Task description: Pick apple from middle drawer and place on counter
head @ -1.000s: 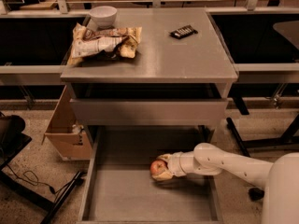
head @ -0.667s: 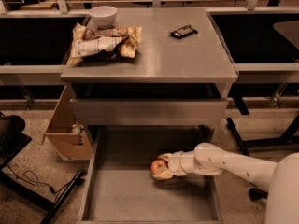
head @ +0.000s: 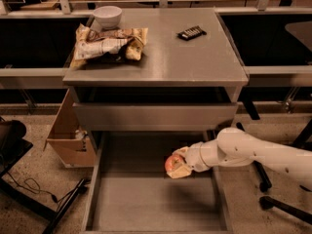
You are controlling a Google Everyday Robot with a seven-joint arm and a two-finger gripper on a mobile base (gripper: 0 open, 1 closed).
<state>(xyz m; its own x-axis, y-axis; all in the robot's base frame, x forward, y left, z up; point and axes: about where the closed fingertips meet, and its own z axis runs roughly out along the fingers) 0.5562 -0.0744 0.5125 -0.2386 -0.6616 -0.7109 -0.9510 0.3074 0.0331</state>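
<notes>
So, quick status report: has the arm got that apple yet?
Gripper down in middle drawer, shut on apple. Apple near drawer's right wall. On counter: chip bag, bowl, far-left corner, away from arm.

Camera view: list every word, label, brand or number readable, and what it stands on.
Crumpled tan chip bag on the grey metal counter: print too blurred to read.
Small dark flat object: no readable marks.
Gripper, holding the small red apple in the grey middle drawer: none.
</notes>
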